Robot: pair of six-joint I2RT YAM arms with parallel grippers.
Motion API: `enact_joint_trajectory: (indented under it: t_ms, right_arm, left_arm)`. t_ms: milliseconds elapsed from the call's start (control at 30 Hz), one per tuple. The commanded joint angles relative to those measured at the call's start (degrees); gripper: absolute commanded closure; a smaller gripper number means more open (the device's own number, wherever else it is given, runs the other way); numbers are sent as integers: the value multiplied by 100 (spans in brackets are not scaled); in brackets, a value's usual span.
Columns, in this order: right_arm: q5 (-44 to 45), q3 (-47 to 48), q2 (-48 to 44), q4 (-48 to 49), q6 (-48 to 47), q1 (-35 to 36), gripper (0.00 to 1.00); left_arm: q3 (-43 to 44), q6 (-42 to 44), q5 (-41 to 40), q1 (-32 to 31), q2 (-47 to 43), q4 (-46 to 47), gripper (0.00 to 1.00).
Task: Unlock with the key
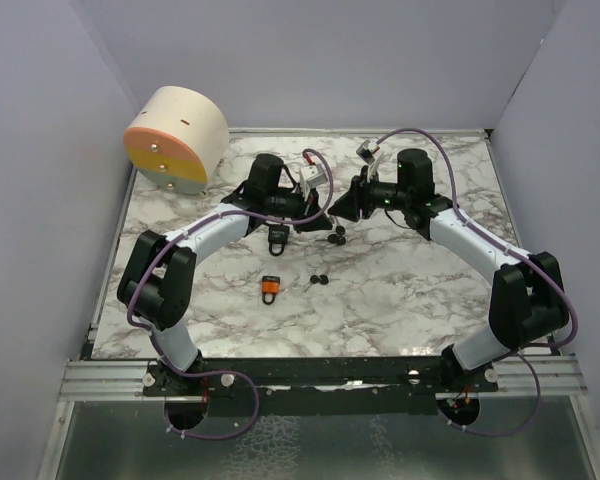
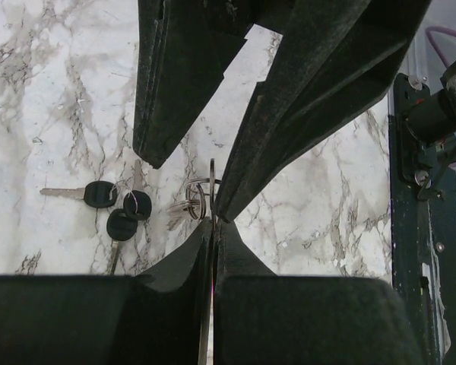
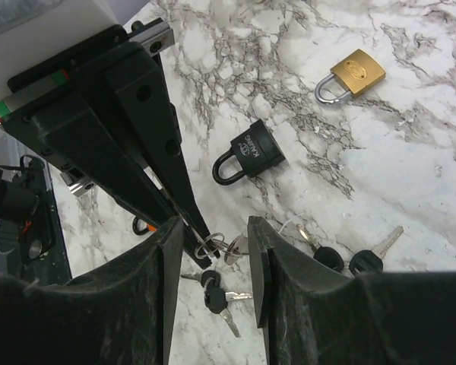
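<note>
Where the two arms meet over the white marble-veined table [image 1: 410, 300], the left gripper [image 2: 214, 226] is clenched on a thin silver key [image 2: 212, 179], which it holds edge-on with a wire ring attached. Right gripper [image 3: 215, 225] — jaws parted, one on each side of that ring, not closed on it. Black padlock [image 3: 248, 153] lies flat just beyond; brass-coloured padlock [image 3: 353, 74] farther off — loose black-headed keys [image 3: 321, 258] beside the grippers.

The right claw [image 3: 215, 255] stands parted around a key ring [image 3: 210, 244] pinched by the left claw [image 3: 188, 225]; black padlock [image 3: 252, 152] and brass padlock [image 3: 353, 74] lie on the marble tabletop [image 3: 418, 175]
</note>
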Motion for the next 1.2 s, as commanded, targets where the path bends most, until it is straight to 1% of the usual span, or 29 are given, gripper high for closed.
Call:
enact_joint_trajectory:
  t_ms: [0,267,967,1167]
  right_arm:
    - [-217,141,55,232,-36,-12,62]
    - [-246,103,59,215,-58,-12,72]
    - [-312,84,120,105,-133,-14,72]
    - [-320,93,117,85,-142,-10,74]
  left_arm:
    - [191,114,241,-59,85,18,100]
    - [191,126,191,-71,63,9,100]
    - [214,176,194,-71,-23,-4,100]
    - [225,176,217,-71,-22,0,100]
